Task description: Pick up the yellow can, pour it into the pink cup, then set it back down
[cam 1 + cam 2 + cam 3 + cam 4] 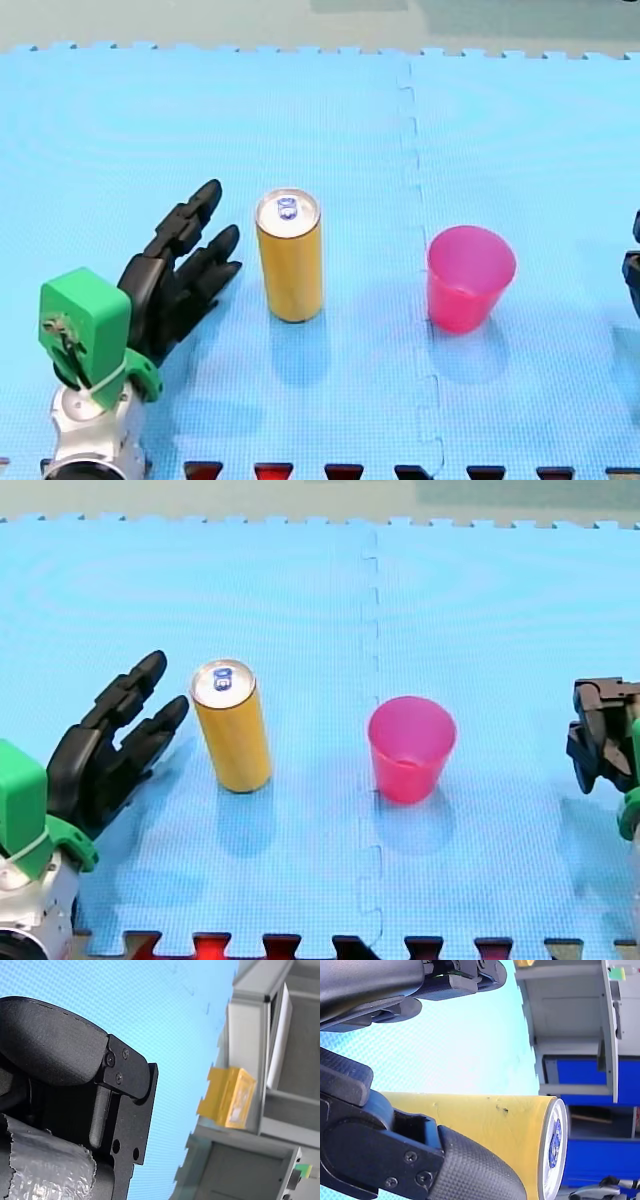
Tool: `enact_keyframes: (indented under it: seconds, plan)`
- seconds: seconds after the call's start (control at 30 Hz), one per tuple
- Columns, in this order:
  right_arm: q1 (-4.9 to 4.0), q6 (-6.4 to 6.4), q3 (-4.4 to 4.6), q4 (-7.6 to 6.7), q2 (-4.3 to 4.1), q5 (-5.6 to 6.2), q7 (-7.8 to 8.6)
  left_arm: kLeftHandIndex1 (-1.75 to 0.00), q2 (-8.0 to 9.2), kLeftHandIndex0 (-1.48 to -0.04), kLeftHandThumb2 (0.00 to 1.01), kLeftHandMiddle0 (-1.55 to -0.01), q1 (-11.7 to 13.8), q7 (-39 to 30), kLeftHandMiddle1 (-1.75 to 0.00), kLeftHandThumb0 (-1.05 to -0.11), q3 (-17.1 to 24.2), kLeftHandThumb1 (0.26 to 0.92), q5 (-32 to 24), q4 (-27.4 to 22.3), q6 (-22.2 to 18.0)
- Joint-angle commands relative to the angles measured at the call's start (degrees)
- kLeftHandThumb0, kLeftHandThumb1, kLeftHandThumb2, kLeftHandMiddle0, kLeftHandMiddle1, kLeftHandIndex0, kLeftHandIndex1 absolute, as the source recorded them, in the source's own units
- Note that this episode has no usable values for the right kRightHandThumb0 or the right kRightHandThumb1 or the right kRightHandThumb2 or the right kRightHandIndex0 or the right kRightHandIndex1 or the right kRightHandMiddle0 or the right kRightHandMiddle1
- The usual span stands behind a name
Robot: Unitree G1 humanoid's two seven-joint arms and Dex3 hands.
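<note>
Can (289, 262) upright beside left hand (175, 280)

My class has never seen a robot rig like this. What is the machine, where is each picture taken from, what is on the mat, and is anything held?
This is a humanoid robot with two arms, each ending in a three-finger hand. Two pictures look down from its head at a blue foam mat. The other two come from cameras at the wrists, very close to the fingers. On the mat a yellow can stands upright, and a pink cup stands to its right, apart from it. The left hand is beside the can, open and not touching it. The right hand is at the mat's right edge. The second wrist view shows the can from close by, next to black fingers. Nothing is held yet.
</note>
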Motion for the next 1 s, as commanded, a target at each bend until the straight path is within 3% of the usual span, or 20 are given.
enact_keyframes:
  seconds: [0.0, 0.4, 0.97]
  plan:
    - [-0.09, 0.02, -0.21, 0.11, -0.08, 0.15, 0.02, -0.01, 0.25, -0.22, 0.00, -0.25, 0.04, 0.04, 0.00, -1.048, 0.04, 0.887, 0.03, 0.07, -0.48]
    - [0.08, -0.30, -0.38, 0.17, 0.06, 0.21, 0.03, -0.01, 0.39, -0.24, 0.00, -0.25, 0.08, -0.77, 0.00, -1.048, 0.22, 0.883, 0.06, 0.59, -0.93]
    - [0.08, -0.53, -0.78, 0.62, -0.35, 0.19, 0.23, -0.01, -0.44, -0.26, 0.00, -0.26, -0.86, 0.10, -0.01, -1.048, 0.62, 0.875, -0.04, 1.09, 0.55]
